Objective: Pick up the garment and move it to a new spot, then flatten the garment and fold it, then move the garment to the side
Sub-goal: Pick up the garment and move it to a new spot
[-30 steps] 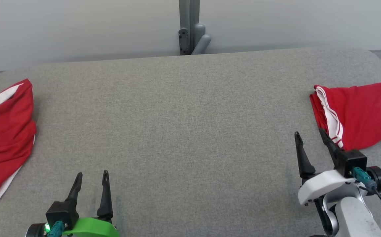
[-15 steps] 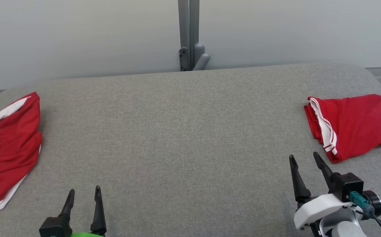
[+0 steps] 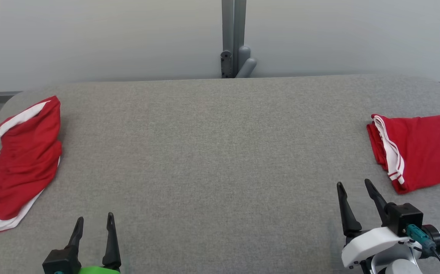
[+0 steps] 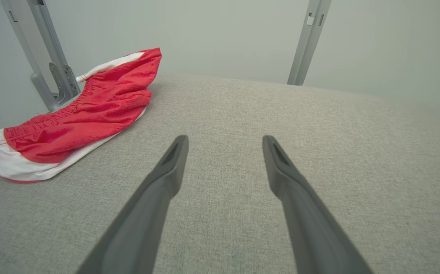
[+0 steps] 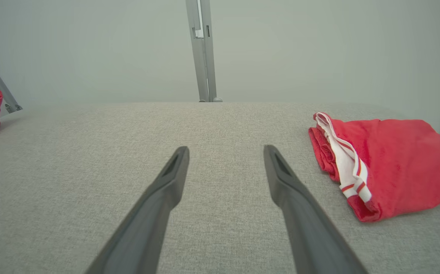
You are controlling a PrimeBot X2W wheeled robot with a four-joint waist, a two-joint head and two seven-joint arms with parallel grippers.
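The folded red white-trimmed garment [image 3: 421,152] lies right, likely done. The crumpled red mesh shorts [image 3: 22,163] sit left, untouched. The left gripper [image 3: 95,217] and right gripper [image 3: 353,183] gape wide, both empty.

Two red garments with white trim lie on one grey worktop [image 3: 220,152]. They are the left garment [image 3: 22,160], lying loose at the left end, and the right garment [image 3: 421,150], folded at the right end. Two grippers show at the near edge, the left gripper [image 3: 94,217] and the right gripper [image 3: 354,183], each with two dark fingers [image 3: 110,239]. One grey post [image 3: 233,38] stands at the middle of the far edge.
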